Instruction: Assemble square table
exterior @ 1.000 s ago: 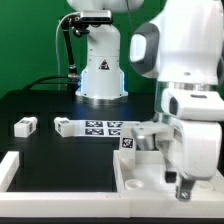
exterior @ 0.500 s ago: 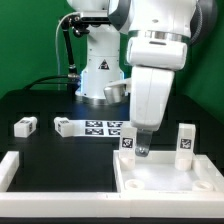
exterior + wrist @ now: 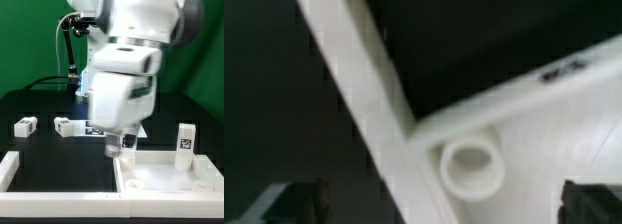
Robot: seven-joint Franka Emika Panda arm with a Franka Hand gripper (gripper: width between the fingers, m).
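Observation:
The square table's white panel [image 3: 175,178] lies at the exterior view's lower right. One tagged leg [image 3: 185,141] stands upright at its far right corner. Another leg [image 3: 128,146] stands at its far left corner, partly hidden by my arm. My gripper [image 3: 115,150] is blurred and hangs just above that left corner. In the wrist view my gripper [image 3: 441,210] is open and empty, with dark fingertips [image 3: 295,205] wide apart. Between them I see the panel's corner [image 3: 535,125] with a round white ring [image 3: 470,165].
Two loose tagged legs [image 3: 26,126] [image 3: 65,126] lie on the black table at the exterior view's left. The marker board [image 3: 98,127] lies behind my arm. White border bars [image 3: 10,170] frame the front; one [image 3: 367,100] runs along the panel.
My arm has swung from the exterior view's right to the left across the panel. The right leg stands free where the gripper was.

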